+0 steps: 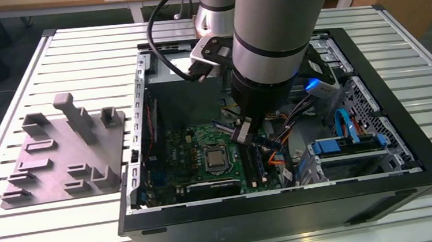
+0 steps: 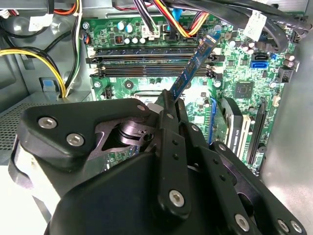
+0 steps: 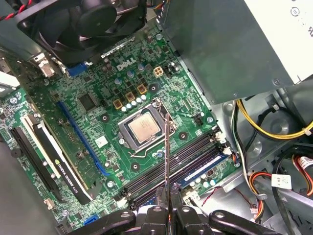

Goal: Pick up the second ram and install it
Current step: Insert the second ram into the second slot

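A slatted metal table (image 1: pixel 78 45) carries an open black computer case (image 1: pixel 284 205) at its middle and a grey plastic fixture block (image 1: pixel 64 150) near its edge on the exterior view's left. Inside the case, the black gripper (image 3: pixel 167 208) is clamped narrowly on the middle of the second ram (image 2: pixel 193 63), a thin dark circuit-board strip. The strip slants over the long black memory slots (image 3: pixel 181 161) of the green motherboard (image 3: pixel 112 88), beside the square metal processor socket (image 3: pixel 144 128).

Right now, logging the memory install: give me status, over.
Gripper jaws shut on the second ram. Ram held above the memory slots, not seated. Ram visible between the jaws.
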Robot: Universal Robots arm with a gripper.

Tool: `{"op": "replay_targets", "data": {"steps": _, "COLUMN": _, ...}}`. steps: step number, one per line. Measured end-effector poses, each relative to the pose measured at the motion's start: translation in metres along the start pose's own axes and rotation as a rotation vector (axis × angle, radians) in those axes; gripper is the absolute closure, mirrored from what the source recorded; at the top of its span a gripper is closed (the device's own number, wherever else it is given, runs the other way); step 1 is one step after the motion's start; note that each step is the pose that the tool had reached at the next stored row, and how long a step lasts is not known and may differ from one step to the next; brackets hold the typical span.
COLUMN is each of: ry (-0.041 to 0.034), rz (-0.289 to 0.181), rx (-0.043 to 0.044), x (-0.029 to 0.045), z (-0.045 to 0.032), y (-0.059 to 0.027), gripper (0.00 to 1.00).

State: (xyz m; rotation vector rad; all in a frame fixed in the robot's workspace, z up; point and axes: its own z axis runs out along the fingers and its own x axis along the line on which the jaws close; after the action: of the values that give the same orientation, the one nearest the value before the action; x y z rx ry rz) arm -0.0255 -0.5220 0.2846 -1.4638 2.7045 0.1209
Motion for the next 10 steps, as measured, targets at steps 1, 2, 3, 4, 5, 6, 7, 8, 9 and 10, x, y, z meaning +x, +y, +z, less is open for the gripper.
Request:
{"op": "replay_targets", "data": {"steps": 1, "ry": -0.0001, "rz": 0.0, "rx": 0.0, "x": 0.0, "z": 0.0, "y": 0.0, "gripper": 0.86}}
{"op": "replay_targets", "data": {"steps": 2, "ry": -0.0001, "rz": 0.0, "rx": 0.0001, "x": 0.0, "z": 0.0, "y": 0.0, "gripper": 0.86}}
{"op": "replay_targets", "data": {"steps": 3, "ry": 0.0, "rz": 0.001, "rx": 0.0, "x": 0.0, "z": 0.0, "y": 0.0, "gripper": 0.86}}
{"op": "replay_targets", "data": {"steps": 4, "ry": -0.0001, "rz": 0.001, "rx": 0.0001, "x": 0.0, "z": 0.0, "y": 0.0, "gripper": 0.86}}
{"op": "replay_targets", "data": {"steps": 5, "ry": -0.0001, "rz": 0.001, "rx": 0.0001, "x": 0.0, "z": 0.0, "y": 0.0, "gripper": 0.86}}
{"op": "replay_targets", "data": {"steps": 6, "ry": -0.0001, "rz": 0.001, "rx": 0.0002, "x": 0.0, "z": 0.0, "y": 0.0, "gripper": 0.86}}
{"op": "replay_targets", "data": {"steps": 7, "ry": -0.0001, "rz": 0.002, "rx": 0.0002, "x": 0.0, "z": 0.0, "y": 0.0, "gripper": 0.86}}
{"op": "replay_targets", "data": {"steps": 8, "ry": -0.0001, "rz": 0.002, "rx": 0.0002, "x": 0.0, "z": 0.0, "y": 0.0, "gripper": 0.86}}
{"op": "replay_targets", "data": {"steps": 9, "ry": -0.0001, "rz": 0.002, "rx": 0.0002, "x": 0.0, "z": 0.0, "y": 0.0, "gripper": 0.86}}
{"op": "replay_targets", "data": {"steps": 10, "ry": 0.0, "rz": 0.002, "rx": 0.0003, "x": 0.0, "z": 0.0, "y": 0.0, "gripper": 0.86}}
